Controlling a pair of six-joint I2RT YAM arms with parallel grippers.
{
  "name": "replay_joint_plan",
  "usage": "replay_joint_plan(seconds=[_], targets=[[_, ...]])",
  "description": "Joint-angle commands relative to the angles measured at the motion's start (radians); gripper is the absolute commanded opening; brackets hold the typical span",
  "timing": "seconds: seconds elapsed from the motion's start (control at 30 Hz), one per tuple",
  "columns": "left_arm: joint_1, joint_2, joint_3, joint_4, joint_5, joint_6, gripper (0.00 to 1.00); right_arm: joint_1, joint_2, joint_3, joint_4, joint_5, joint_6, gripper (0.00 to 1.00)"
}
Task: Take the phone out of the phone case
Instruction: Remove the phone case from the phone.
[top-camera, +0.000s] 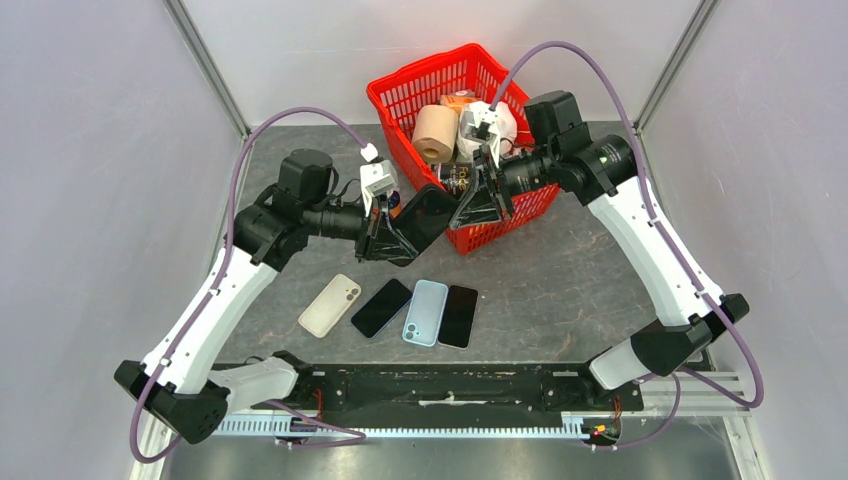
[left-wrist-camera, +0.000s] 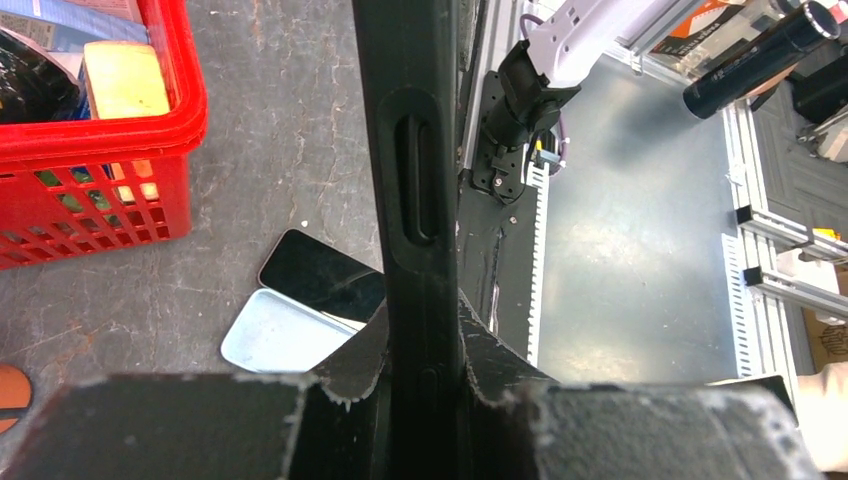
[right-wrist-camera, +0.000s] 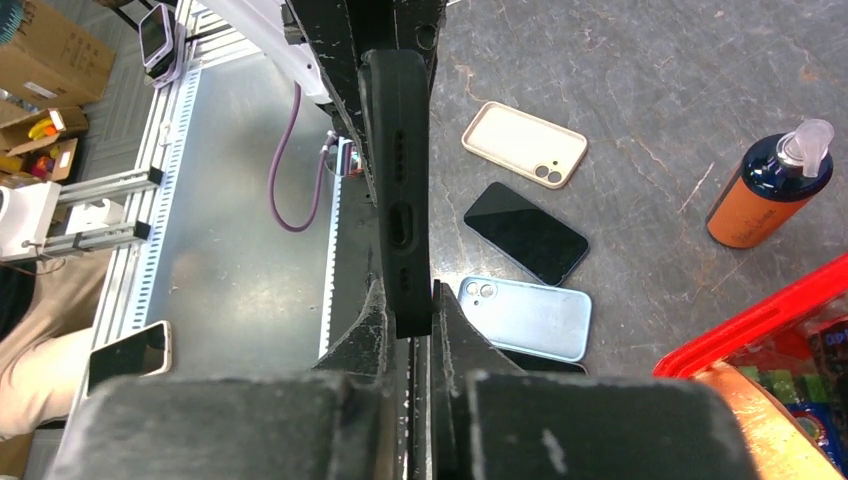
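Phone case (top-camera: 425, 220) seemingly pinched between left claw (top-camera: 386, 238) and right claw (top-camera: 477, 205)

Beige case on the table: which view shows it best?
Right wrist: the beige case lies whole and unblocked, camera cutout clear. Top external shows it whole too, but smaller. Left wrist misses it.

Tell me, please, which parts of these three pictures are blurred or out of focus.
Top external view: evenly lit and sharp, soft shadows on the table. Left wrist view: the near fingers are blurred, the black phone case clear. Right wrist view: fingers blurred, the light blue phone sharp.
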Motion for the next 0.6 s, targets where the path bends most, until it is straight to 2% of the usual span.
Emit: replay_joint_plan(seconds=[0.0, 0.1, 0.27, 0.33, 0.57], targets=[[0.007, -0.006, 0.007, 0.092, 0.062, -0.036, 0.02, 0.008, -0.019, 0.005, -0.030, -0.055, -0.047, 0.00], [0.006, -0.010, -0.001, 0.092, 0.115, -0.004, 0.02, 0.022, -0.021, 0.017, -0.090, -0.078, -0.134, 0.00], [0.006, -0.003, -0.045, 0.109, 0.334, 0.038, 0.02, 0.076, -0.041, 0.046, -0.215, -0.052, -0.338, 0.00], [0.006, 0.012, -0.061, 0.130, 0.418, 0.025, 0.02, 0.096, -0.050, 0.049, -0.234, -0.036, -0.389, 0.00], [0.005, 0.074, -0.061, 0.180, 0.537, -0.082, 0.02, 0.185, -0.081, 0.043, -0.261, 0.084, -0.520, 0.00]])
